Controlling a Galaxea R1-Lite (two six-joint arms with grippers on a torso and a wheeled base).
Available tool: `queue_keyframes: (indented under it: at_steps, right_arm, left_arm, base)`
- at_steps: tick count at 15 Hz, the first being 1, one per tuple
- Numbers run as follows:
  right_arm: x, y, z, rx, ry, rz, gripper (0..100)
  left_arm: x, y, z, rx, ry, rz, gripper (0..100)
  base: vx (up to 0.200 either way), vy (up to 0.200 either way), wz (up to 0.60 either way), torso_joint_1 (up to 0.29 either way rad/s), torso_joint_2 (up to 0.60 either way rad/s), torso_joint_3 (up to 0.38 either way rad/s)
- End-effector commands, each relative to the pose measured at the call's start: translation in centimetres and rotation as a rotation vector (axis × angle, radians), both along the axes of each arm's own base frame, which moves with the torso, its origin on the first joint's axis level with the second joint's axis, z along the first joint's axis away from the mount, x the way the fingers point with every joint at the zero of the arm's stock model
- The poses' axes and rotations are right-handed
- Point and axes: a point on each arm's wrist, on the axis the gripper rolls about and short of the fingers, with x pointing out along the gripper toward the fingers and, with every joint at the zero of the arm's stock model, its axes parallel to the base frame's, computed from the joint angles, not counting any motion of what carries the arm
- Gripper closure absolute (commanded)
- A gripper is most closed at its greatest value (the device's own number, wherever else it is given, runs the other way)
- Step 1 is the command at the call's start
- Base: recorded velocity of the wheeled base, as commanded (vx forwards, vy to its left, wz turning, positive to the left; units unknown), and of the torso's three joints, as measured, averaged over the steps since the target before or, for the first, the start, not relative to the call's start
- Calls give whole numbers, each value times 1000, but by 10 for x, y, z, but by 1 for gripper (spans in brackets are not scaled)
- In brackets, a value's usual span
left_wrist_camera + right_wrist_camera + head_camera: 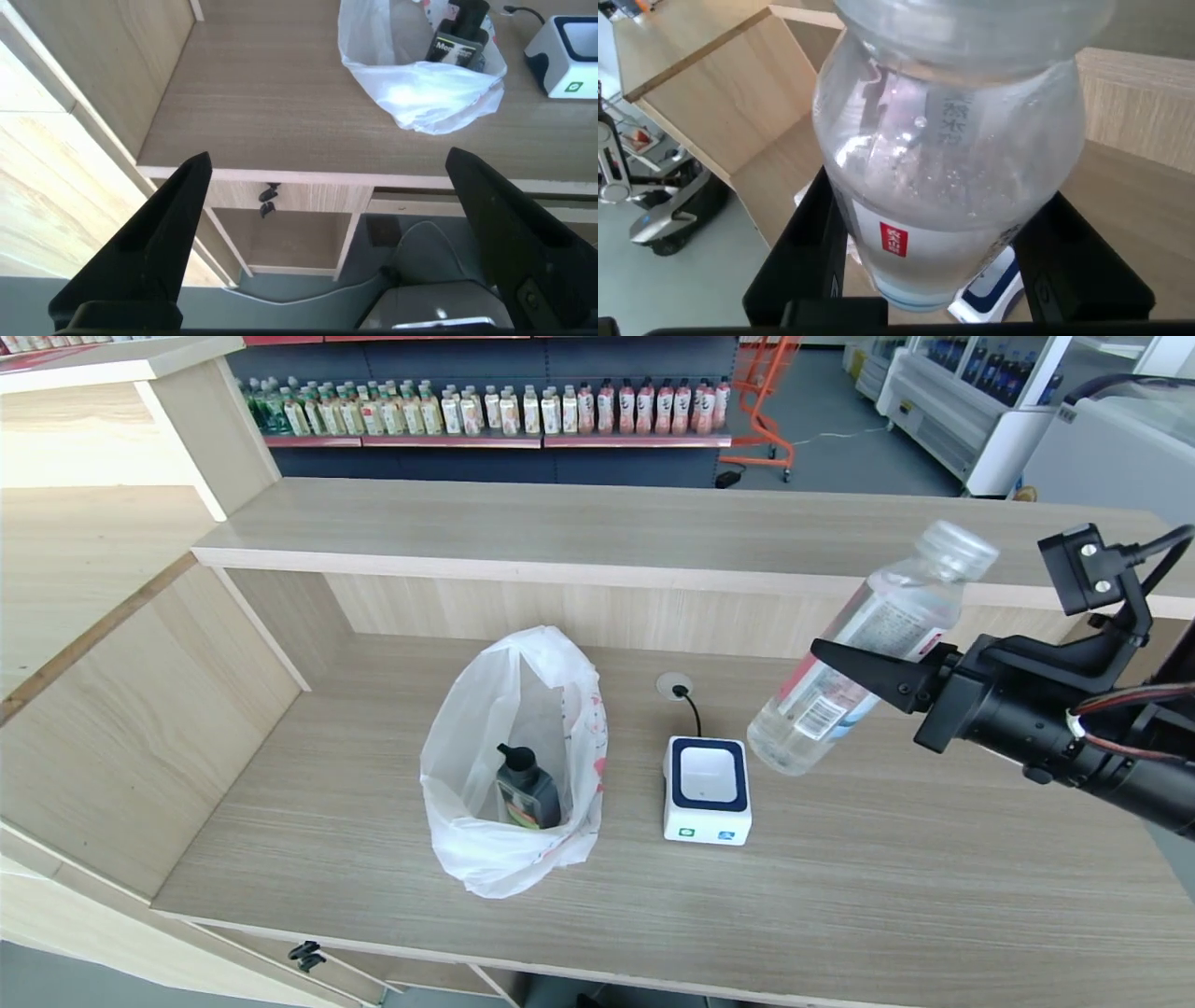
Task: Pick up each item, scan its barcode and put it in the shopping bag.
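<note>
Right gripper [845,663] clamps tilted bottle [887,625] beside scanner [707,789], bag [467,728] apart.

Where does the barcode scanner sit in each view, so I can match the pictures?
Head view: scanner stands on the counter between the shopping bag and the held water bottle.
Left wrist view: scanner just past the shopping bag.
Right wrist view: scanner partly hidden below the water bottle.
Shared landmark: the wooden counter.
</note>
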Motion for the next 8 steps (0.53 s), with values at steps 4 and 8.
queue_keyframes:
  at_steps: [4,8]
  right_arm:
    - [24,9,-17,-20,58,1,100]
    - [59,21,-36,-38,116,-46,100]
  left_arm:
    - [0,0,0,1,1,1,0]
    - [0,0,0,1,-1,1,0]
  base:
    - [0,0,0,0,0,0]
    - [0,0,0,0,0,0]
